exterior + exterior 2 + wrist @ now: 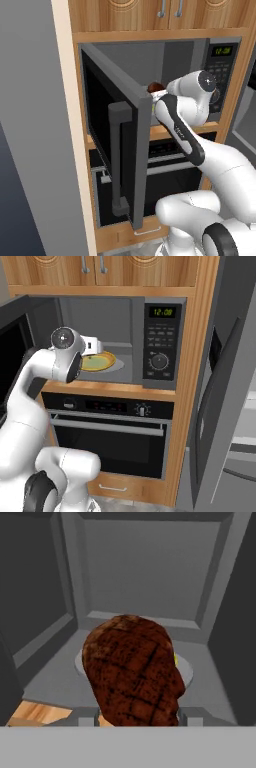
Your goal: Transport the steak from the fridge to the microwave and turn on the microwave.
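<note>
While the gripper point(137, 717) pinches the steak point(132, 669), the microwave point(117, 341) stands open above a black oven point(112, 438).

One steak point(132, 672), one microwave point(125, 341), one oven point(112, 431), one plate point(102, 362).

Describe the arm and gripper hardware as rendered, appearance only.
The arm is glossy white, built of rounded tubular links. Joints carry dark bands: a black strip along the forearm link and a black ring near the base. The wrist cap is a grey disc with a small centre mark. The gripper shows two small grey finger tips. No cables visible.
</note>
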